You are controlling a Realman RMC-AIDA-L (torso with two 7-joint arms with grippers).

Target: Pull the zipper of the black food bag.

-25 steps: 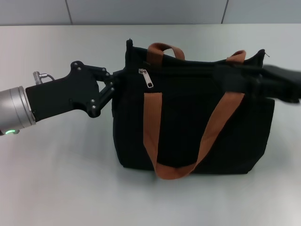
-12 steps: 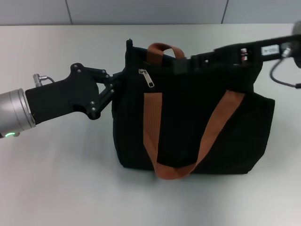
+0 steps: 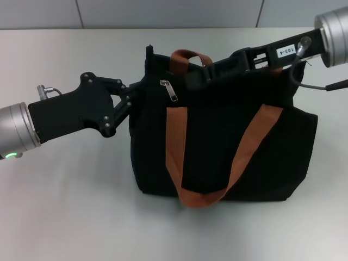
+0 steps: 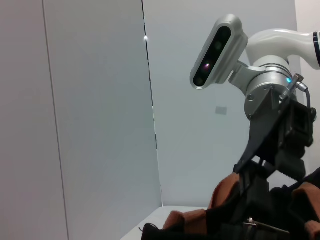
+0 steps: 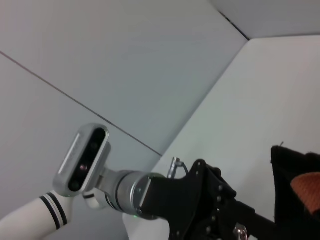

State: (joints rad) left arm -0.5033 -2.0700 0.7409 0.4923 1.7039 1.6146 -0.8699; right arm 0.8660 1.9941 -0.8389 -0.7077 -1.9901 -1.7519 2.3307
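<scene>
Fingers of the left gripper (image 3: 137,93), at centre left of the head view, are pressed against the black food bag (image 3: 217,157) at its upper left corner; whether they pinch fabric I cannot tell. Just beyond, the zipper (image 3: 169,88) hangs untouched near that corner. Farther back, the right gripper (image 3: 204,75) reaches along the bag's top edge from the upper right, its fingers hidden against the black fabric. It could snag the orange strap (image 3: 191,56) instead, or drag the whole bag if the left hold slips.

A plain white table (image 3: 65,217) meets a pale grey panelled wall (image 3: 163,13) with dark vertical seams.
</scene>
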